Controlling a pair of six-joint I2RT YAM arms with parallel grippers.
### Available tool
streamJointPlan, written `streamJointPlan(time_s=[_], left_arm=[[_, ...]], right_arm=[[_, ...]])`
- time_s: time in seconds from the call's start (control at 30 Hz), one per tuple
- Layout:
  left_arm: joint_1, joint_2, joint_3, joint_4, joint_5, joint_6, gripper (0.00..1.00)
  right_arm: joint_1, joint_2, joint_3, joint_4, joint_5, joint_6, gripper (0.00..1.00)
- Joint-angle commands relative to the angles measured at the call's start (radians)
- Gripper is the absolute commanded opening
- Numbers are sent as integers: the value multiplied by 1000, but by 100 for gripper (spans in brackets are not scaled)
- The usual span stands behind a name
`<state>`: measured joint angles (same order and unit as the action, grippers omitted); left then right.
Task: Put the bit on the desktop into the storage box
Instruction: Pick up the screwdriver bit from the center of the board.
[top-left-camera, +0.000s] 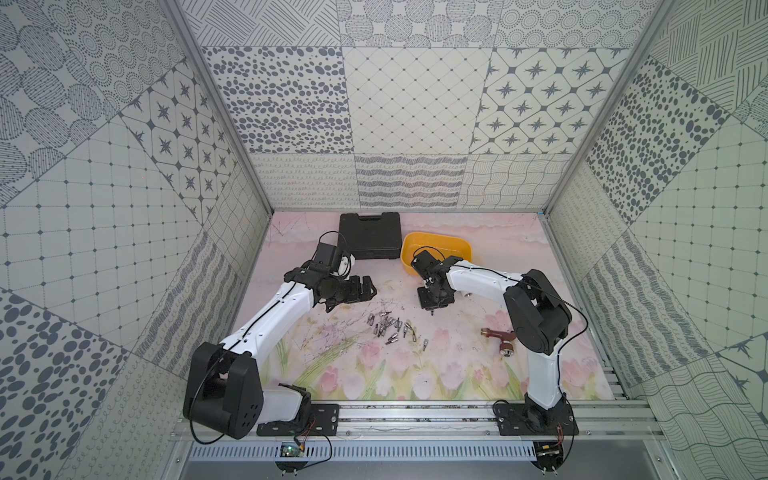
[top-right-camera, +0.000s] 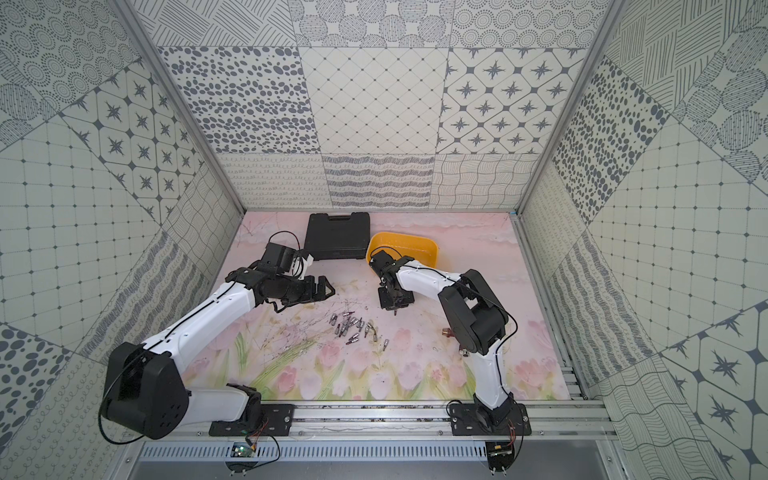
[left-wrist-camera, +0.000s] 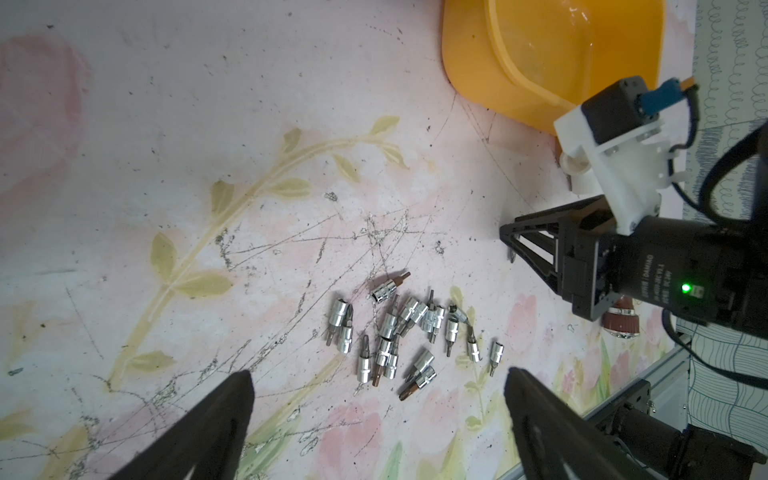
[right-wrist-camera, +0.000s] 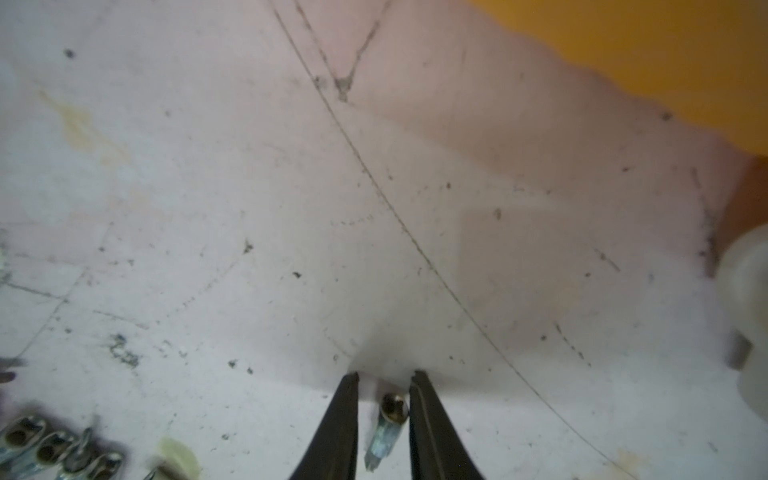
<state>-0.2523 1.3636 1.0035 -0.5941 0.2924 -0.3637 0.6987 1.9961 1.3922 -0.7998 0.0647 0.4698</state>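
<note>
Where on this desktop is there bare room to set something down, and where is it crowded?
Free: the flowered strip between the bits and the front rail; the far corner right of the storage box. Crowded: the centre, around the bits.

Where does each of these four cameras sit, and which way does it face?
Top views: one stereo head high over the front rail, looking down toward the back wall; left arm, right arm, black case, storage box, bit pile.
Left wrist: on the left arm, looking past the left gripper, wide open, at bit pile, storage box and right gripper.
Right wrist: on the right arm, close over the mat; its fingers flank one bit.
Shared: every view shows storage box and bit pile.
</note>
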Motion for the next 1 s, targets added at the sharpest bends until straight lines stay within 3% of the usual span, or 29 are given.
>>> streamJointPlan(time_s=[0.0, 0.33, 0.63, 0.97], left_arm=[[0, -3, -2, -9, 1, 27, 99], [-1, -2, 0, -9, -3, 29, 99], [0, -1, 3, -10, -7, 33, 99], [0, 2, 6, -8, -8, 38, 99]], right_arm=[[21, 18, -9, -11, -11, 26, 25], [35, 1, -33, -13, -9, 41, 25], [35, 4, -31, -12, -11, 38, 15], [32, -30, -16, -12, -11, 18, 14]])
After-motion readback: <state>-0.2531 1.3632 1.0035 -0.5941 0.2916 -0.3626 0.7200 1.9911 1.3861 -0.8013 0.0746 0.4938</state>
